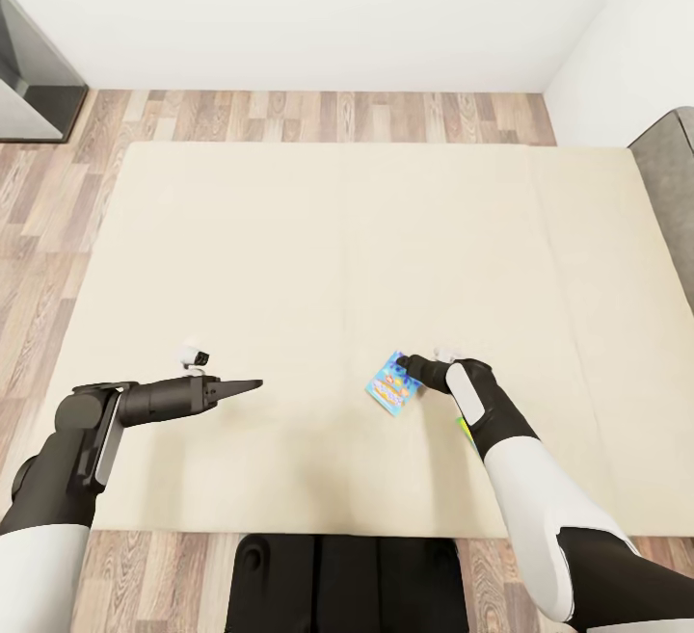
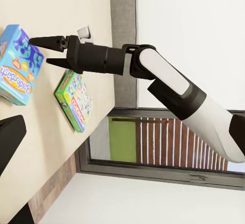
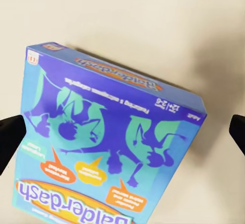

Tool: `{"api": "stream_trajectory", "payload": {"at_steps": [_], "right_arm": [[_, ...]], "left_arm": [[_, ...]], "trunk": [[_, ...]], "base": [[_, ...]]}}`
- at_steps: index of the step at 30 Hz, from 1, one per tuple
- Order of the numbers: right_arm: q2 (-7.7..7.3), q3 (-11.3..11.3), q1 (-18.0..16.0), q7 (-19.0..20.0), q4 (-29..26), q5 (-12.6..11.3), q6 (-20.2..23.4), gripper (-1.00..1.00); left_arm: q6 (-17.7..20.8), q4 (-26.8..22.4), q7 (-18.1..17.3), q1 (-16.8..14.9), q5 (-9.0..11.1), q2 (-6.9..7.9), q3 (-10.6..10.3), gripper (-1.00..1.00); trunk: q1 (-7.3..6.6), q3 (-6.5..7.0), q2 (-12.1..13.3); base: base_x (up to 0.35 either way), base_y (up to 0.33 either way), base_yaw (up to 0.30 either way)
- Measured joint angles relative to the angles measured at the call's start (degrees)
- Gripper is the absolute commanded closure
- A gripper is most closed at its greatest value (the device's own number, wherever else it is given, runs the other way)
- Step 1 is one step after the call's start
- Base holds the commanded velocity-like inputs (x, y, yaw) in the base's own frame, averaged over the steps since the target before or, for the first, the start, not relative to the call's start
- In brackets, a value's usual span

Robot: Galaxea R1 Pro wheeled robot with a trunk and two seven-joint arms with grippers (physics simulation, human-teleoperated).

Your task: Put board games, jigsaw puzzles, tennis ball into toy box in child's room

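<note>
Left gripper [image 1: 253, 385] hovers over the bed [image 1: 289, 257] left of centre, fingers wide open and holding nothing (apparently kept clear). To its right, the right gripper [image 1: 405, 364], fingers wide, straddles the blue board game [image 1: 390, 384] lying flat on the near mattress, positioned for a grasp.

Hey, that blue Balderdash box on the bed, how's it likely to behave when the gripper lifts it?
The blue Balderdash box looks like rigid printed cardboard, so it probably stays stiff. Its glossy faces may be slippery between the right gripper fingers. Flat and square-edged, it shouldn't roll, though the soft bed might let it tilt.
</note>
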Motion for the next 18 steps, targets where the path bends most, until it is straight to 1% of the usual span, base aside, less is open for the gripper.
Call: {"api": "stream_trajectory", "payload": {"at_steps": [18], "right_arm": [[0.00, 0.0, 0.0, 0.0, 0.0, 0.0, 0.0, -1.00]], "left_arm": [[0.0, 0.0, 0.0, 0.0, 0.0, 0.00, 0.0, -1.00]], "trunk": [[0.00, -1.67, 0.0]], "base": [[0.000, 0.000, 0.000]]}}
